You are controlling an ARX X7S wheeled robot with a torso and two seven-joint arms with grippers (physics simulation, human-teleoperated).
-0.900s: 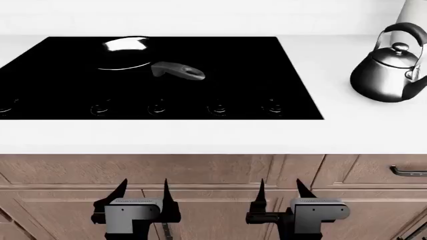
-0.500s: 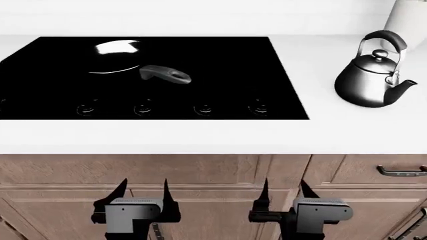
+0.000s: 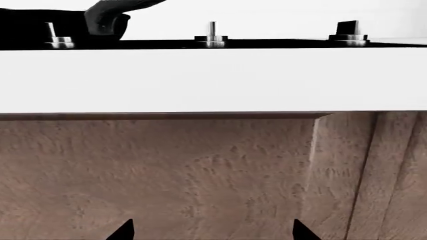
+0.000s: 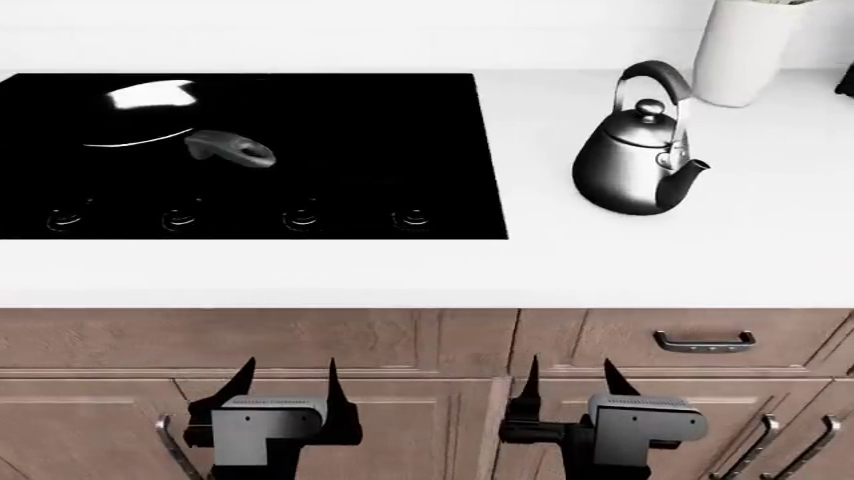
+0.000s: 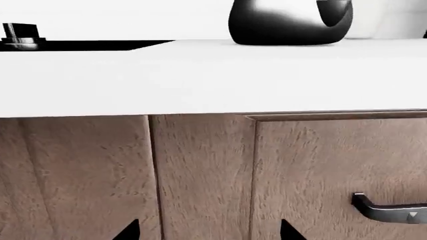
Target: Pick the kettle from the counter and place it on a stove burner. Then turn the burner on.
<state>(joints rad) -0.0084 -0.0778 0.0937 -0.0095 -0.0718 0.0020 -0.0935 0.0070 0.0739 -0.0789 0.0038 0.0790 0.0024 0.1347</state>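
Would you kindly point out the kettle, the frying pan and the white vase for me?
kettle (image 4: 625, 175): head view, on its rounded steel body.
frying pan (image 4: 230, 149): head view, on its grey handle.
white vase (image 4: 738, 50): head view, on its side wall, behind the kettle.

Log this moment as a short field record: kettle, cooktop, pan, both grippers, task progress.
kettle: small shiny rounded steel kettle with arched black handle, upright on the plain white counter, right of the cooktop, apart from it
cooktop: flat glossy black glass cooktop, row of small round knobs along its near edge
pan: dark frying pan with grey handle on the cooktop's far left
left gripper: open, low before the brown cabinet fronts
right gripper: open, same height, below the kettle's side
progress: kettle not yet picked
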